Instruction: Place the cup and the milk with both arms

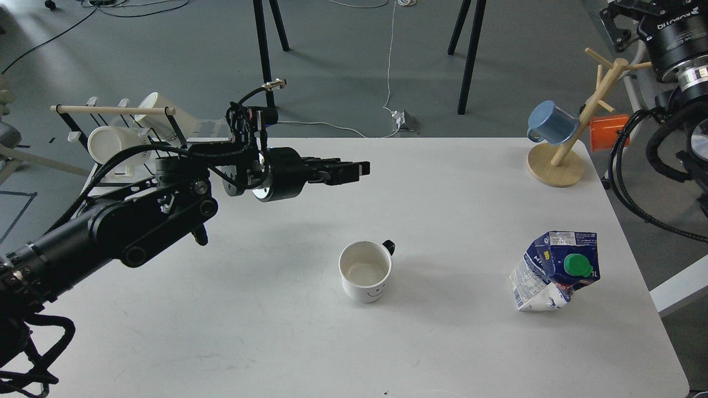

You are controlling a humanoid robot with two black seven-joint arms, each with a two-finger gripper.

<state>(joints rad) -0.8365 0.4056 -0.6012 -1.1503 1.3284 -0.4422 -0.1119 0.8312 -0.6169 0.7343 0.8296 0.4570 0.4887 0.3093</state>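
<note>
Head view, left fingers [362,169]: close together, holding nothing, high over white bench [265,309]
Right fingers: out of sight
White smiley mug with black handle [366,271]: upright, mid-bench
Dented blue-and-white milk carton [556,271]: well to its right

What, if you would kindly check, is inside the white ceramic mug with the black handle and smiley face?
The white ceramic mug stands upright and looks empty: its pale inner wall and bare bottom show from above. Only the near inner wall, just below the rim, is hidden from this angle.
</note>
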